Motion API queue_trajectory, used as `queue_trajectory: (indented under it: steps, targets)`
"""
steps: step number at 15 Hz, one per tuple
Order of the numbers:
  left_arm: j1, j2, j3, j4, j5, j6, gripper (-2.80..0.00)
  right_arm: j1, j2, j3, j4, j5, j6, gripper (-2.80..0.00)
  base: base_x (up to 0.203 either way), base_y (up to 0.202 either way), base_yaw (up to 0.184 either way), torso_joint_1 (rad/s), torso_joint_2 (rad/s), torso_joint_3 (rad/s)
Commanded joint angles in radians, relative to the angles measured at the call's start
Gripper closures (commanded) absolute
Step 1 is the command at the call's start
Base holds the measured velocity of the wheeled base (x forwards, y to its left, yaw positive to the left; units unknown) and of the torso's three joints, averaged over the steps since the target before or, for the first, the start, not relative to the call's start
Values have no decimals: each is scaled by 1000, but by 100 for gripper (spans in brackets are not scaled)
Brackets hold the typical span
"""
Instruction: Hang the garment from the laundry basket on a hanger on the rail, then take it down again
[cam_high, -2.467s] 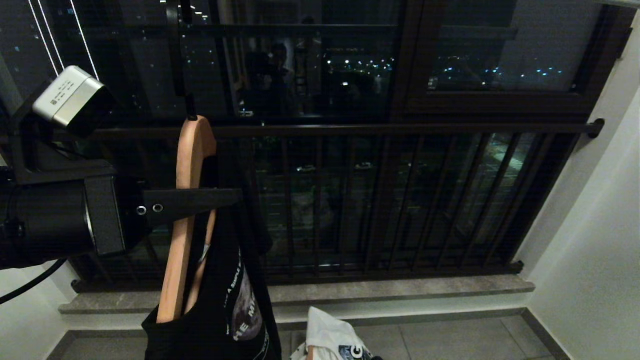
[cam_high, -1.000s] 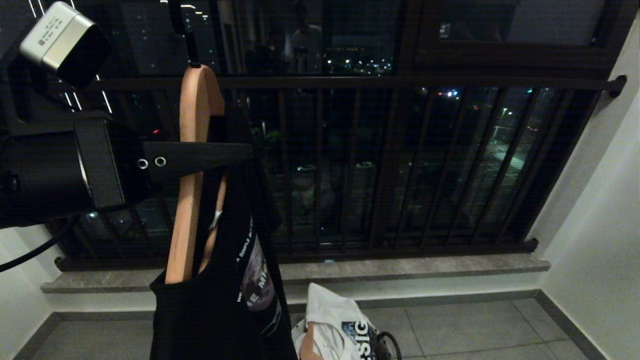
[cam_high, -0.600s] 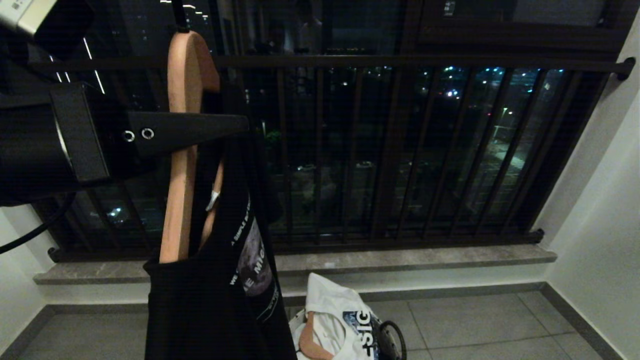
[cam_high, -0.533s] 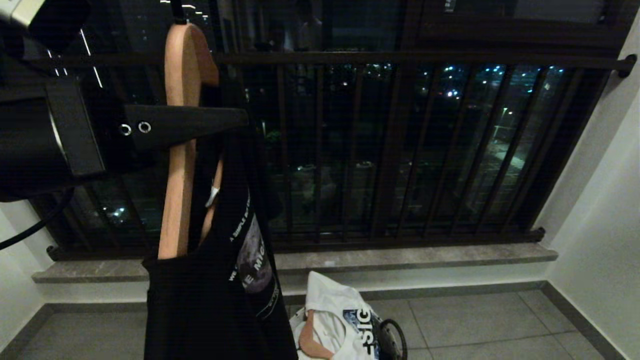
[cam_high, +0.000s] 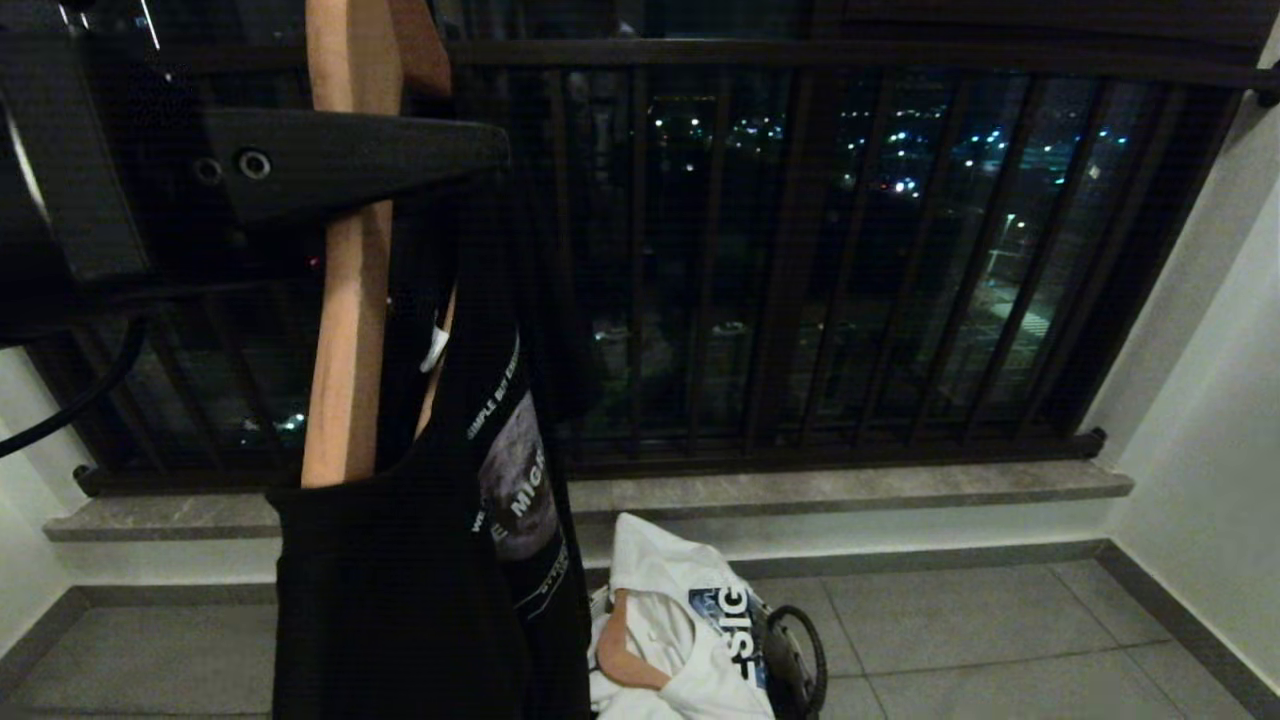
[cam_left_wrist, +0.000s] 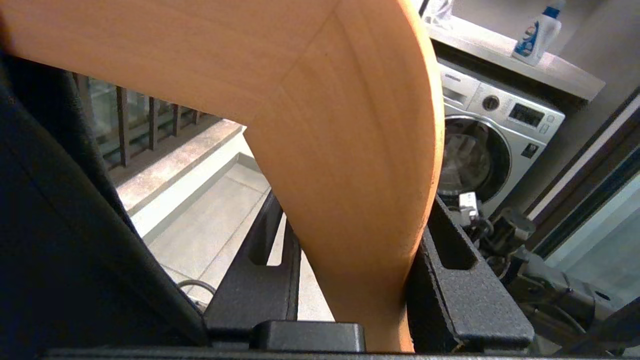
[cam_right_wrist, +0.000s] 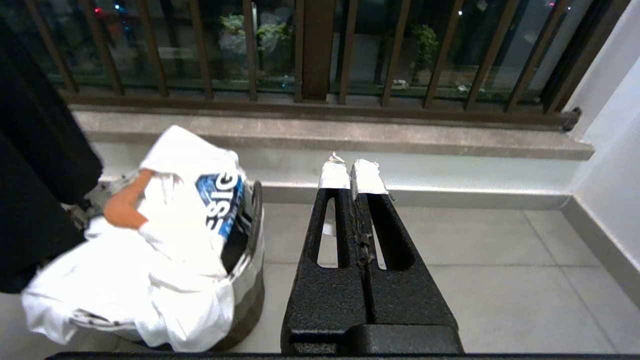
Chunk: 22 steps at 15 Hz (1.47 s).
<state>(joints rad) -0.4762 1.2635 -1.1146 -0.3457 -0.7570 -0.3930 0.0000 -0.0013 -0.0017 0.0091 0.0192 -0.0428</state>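
Left pincer (cam_high: 420, 165) is clamped on the tan wooden hanger (cam_high: 345, 300), whose long axis hangs nearly upright with the black printed T-shirt (cam_high: 430, 560) draped below. Below that hanger, on the floor, sits the small round laundry basket (cam_right_wrist: 250, 280) with white clothes. Right pincer (cam_right_wrist: 353, 176), fingers pressed together and empty, points at the floor beside the basket, so the left arm leads.

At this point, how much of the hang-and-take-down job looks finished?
Done: the black shirt is on the wooden hanger. In hand: the left gripper is shut on that hanger, up by the window bars. The rail is out of view, so whether this is hanging or taking down is unclear. A white shirt lies in the laundry basket. The right gripper is shut, empty.
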Motion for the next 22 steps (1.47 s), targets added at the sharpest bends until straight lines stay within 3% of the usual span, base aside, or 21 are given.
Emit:
queue_trajectory:
  steps: [1, 7, 14, 22]
  targets:
    - [-1, 5, -16, -1, -4, -1, 0, 0, 1, 0, 0, 1, 0, 0, 0, 0, 0, -76, 442, 359]
    - [-1, 12, -41, -5, -4, -1, 0, 0, 1, 0, 0, 1, 0, 0, 0, 0, 0, -30, 339, 304]
    - [-3, 50, -156, -5, -5, -1, 0, 0, 1, 0, 0, 1, 3, 0, 0, 0, 0, 0, 21, 19]
    - [-87, 107, -298, 6, -4, -6, 0, 0, 1, 0, 0, 1, 3, 0, 0, 0, 0, 0, 0, 0]
